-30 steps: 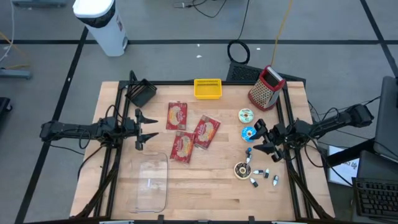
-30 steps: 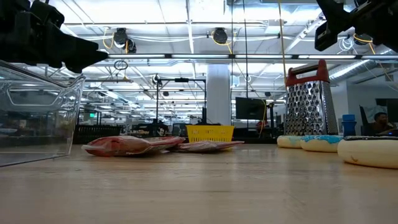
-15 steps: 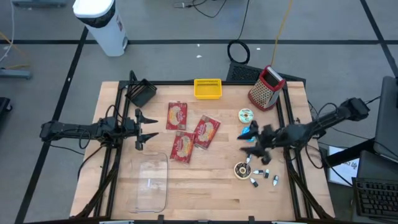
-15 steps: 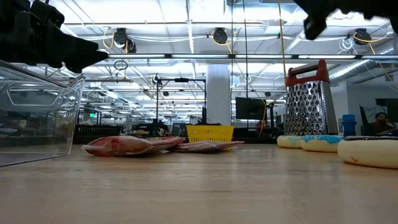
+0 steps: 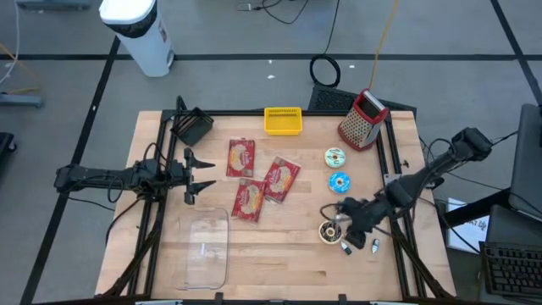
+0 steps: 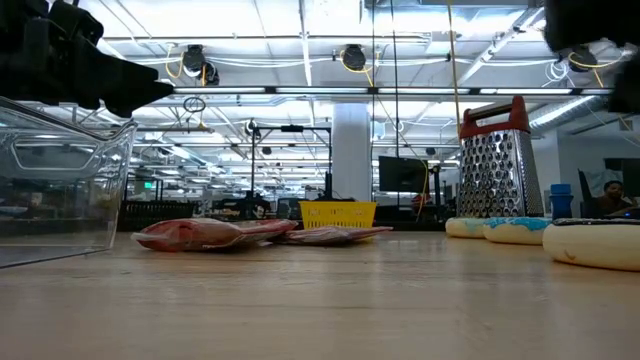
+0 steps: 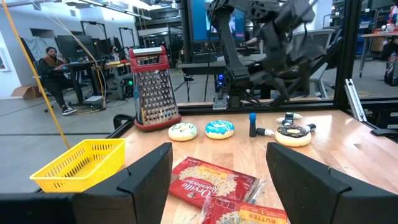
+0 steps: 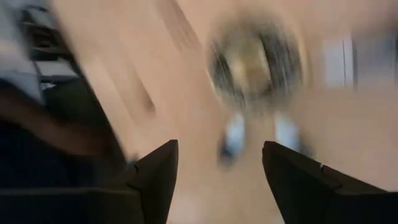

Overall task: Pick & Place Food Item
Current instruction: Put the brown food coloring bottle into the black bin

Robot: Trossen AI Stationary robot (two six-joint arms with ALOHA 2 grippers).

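Note:
Three red food packets (image 5: 257, 179) lie flat mid-table, also showing in the left wrist view (image 7: 214, 183). On the right lie a white donut (image 5: 335, 157), a blue donut (image 5: 339, 180) and a chocolate donut (image 5: 329, 230). My right gripper (image 5: 337, 216) hovers open, slanting down, well above the table to the right of the chocolate donut (image 8: 255, 59), touching nothing. My left gripper (image 5: 199, 174) waits open and level at the table's left, pointing at the packets, its fingers (image 7: 149, 177) empty.
A clear container (image 5: 207, 246) stands near the front left. A yellow basket (image 5: 283, 120), a red-handled grater (image 5: 362, 119) and a black holder (image 5: 193, 127) stand along the far edge. Small loose pieces (image 5: 356, 243) lie beside the chocolate donut.
My right gripper has swung from beside the blue donut toward the table's near edge. It has tipped from level to pointing down and rolled, and now stands over the loose pieces to the right of the chocolate donut. No object has moved.

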